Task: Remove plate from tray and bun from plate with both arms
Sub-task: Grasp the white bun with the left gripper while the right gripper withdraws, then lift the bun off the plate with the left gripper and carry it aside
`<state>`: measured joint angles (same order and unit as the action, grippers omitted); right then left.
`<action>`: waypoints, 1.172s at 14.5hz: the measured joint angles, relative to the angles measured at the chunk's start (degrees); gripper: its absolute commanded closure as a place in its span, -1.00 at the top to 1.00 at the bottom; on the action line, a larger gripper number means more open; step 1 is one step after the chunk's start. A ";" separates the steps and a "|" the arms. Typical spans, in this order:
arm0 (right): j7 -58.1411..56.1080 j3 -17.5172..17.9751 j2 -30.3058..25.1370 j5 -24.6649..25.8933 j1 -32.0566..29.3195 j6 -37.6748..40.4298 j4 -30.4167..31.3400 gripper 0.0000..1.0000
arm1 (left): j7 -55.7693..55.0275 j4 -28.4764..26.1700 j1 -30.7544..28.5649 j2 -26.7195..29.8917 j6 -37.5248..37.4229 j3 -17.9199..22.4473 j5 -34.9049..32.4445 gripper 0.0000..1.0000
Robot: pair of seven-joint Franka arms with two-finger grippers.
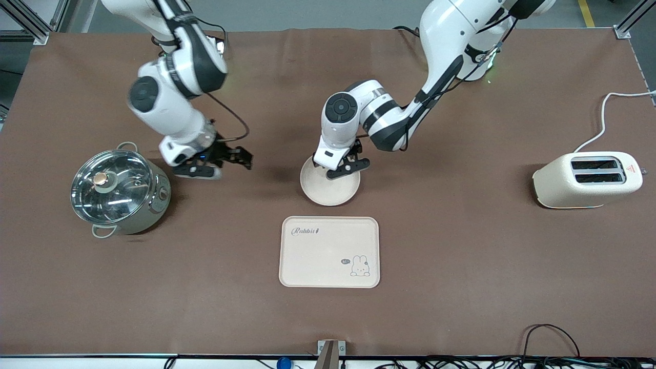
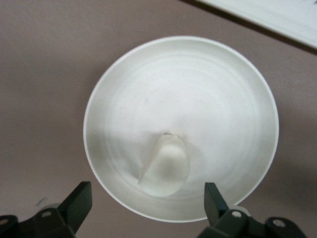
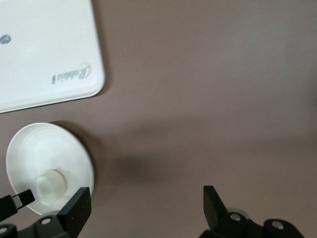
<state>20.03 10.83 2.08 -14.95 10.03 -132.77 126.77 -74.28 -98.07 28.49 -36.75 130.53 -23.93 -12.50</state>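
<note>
The round cream plate (image 1: 328, 192) lies on the brown table, off the tray (image 1: 328, 251) and farther from the front camera than it. The tray holds nothing. My left gripper (image 1: 348, 165) hovers low over the plate's farther edge and hides the bun in the front view. In the left wrist view the gripper (image 2: 147, 206) is open, and the pale half-moon bun (image 2: 166, 168) lies on the plate (image 2: 213, 99) just ahead of the gap between the fingers. My right gripper (image 1: 233, 158) is open and empty over bare table between the pot and the plate. The right wrist view shows this gripper (image 3: 144, 208), the plate (image 3: 49, 148), the bun (image 3: 49, 183) and the tray (image 3: 44, 49).
A steel pot with a glass lid (image 1: 118, 189) stands toward the right arm's end of the table. A cream toaster (image 1: 589, 179) with a white cord stands toward the left arm's end.
</note>
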 measured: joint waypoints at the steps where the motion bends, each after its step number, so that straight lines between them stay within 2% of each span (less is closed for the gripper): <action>1: -2.62 -0.06 -0.86 0.00 -2.46 2.59 -0.73 1.00 | -0.22 -0.14 0.17 -0.58 0.91 0.00 -1.33 0.91; 4: -9.71 -0.18 -2.75 0.67 -8.82 11.52 -5.09 1.00 | -0.46 -0.30 0.16 -2.66 4.03 0.05 -3.62 0.74; 7: -12.41 -0.23 -4.62 4.95 -14.29 22.92 -12.62 1.00 | -0.46 -0.33 0.17 -4.48 6.59 0.08 -4.20 0.49; 9: -14.09 -0.22 -5.53 8.06 -16.66 28.48 -17.53 1.00 | -0.46 -0.34 0.17 -5.21 6.88 0.08 -4.24 0.13; 12: -18.64 -0.25 -6.30 9.26 -19.65 32.14 -21.55 1.00 | -0.46 -0.34 0.16 -5.75 6.92 0.09 -4.25 -0.50; 13: -19.89 -0.28 -6.36 9.32 -20.62 33.80 -23.14 1.00 | -0.46 -0.34 0.16 -5.80 6.94 0.09 -4.26 -0.65; 14: -20.60 -0.28 -6.39 9.38 -21.23 36.17 -25.14 1.00 | -0.46 -0.27 0.15 -5.79 7.02 0.08 -4.26 -0.76; 17: -20.89 -0.14 -6.58 10.53 -21.52 44.28 -32.72 1.00 | -0.46 0.67 -0.34 -5.34 7.09 0.09 -4.34 -0.78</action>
<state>-0.86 10.70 -4.50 -4.42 -11.49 -88.49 94.05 -74.73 -97.40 28.15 -42.09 137.62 -23.84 -16.84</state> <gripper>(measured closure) 0.000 0.802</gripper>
